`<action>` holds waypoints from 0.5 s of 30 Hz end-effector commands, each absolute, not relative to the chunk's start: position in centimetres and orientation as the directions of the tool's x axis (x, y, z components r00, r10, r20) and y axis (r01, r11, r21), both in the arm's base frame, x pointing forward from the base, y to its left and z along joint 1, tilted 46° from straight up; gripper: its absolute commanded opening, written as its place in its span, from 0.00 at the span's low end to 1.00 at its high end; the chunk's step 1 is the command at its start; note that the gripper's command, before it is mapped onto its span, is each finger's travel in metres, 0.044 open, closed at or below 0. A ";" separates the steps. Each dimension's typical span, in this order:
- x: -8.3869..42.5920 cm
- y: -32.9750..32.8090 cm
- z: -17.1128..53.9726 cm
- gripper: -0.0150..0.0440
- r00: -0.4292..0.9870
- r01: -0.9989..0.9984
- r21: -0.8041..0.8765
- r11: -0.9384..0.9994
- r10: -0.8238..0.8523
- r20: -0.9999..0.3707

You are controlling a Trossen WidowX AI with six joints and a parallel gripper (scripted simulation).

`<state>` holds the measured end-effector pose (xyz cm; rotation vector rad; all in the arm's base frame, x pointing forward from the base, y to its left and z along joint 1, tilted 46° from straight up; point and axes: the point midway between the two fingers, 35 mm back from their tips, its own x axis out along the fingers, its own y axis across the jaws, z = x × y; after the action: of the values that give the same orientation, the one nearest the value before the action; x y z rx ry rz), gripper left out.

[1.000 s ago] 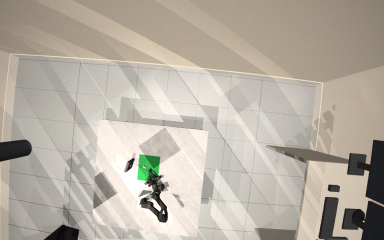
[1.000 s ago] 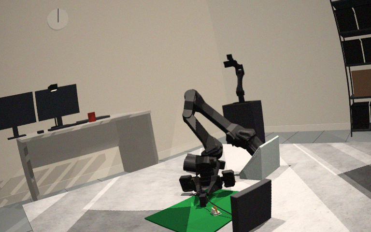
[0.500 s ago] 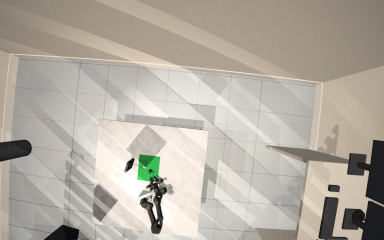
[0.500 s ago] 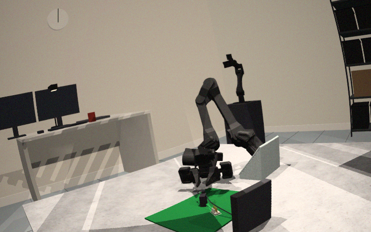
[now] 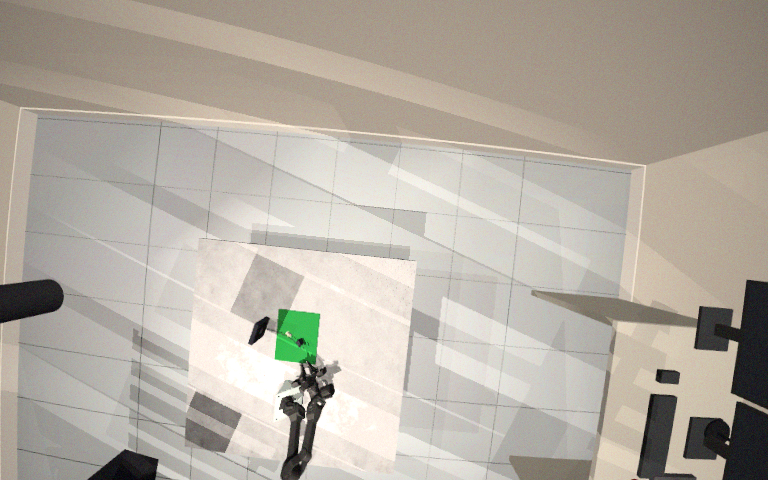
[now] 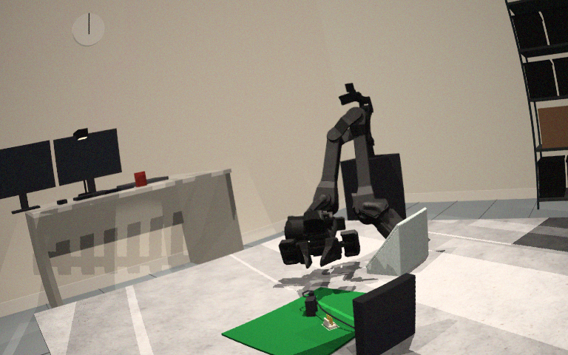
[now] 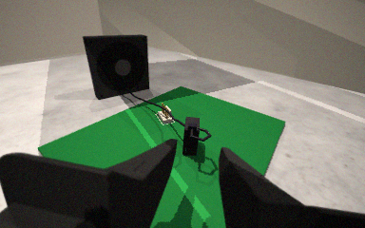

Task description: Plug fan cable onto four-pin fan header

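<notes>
The green board (image 5: 287, 350) (image 6: 269, 330) (image 7: 242, 114) lies flat. The white four-pin header (image 5: 287, 334) (image 6: 330, 324) (image 7: 165, 118) sits on it with its golden pins bare. The black plug (image 5: 300, 342) (image 6: 310, 306) (image 7: 190, 138) stands upright on the board, apart from the header and on its arm side. Its dark cable runs past the header to the black fan (image 5: 258, 330) (image 6: 384, 314) (image 7: 105, 49). My gripper (image 5: 307, 364) (image 6: 315, 265) (image 7: 198, 149) is open and empty, above and back from the plug, with a gap between them.
The fan stands upright beside the board. A pale wedge-shaped block (image 6: 404, 248) stands by the arm's base. A desk (image 6: 208, 197) with monitors and a red mug (image 6: 140, 179) is off to one side, and a shelf rack (image 6: 562, 98) stands behind.
</notes>
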<state>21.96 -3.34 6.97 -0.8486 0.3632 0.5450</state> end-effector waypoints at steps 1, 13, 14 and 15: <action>20.9 -2.9 7.8 0.49 0.812 -0.579 -0.616 0.533 0.307 -0.497; 21.1 -2.3 6.9 0.98 0.713 -0.652 -0.432 0.624 0.311 -0.628; 21.1 -2.2 6.8 1.00 0.702 -0.656 -0.412 0.632 0.310 -0.641; 21.1 -2.2 6.7 1.00 0.690 -0.661 -0.393 0.639 0.310 -0.655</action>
<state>21.02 -2.34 7.02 -0.7275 0.5000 0.5778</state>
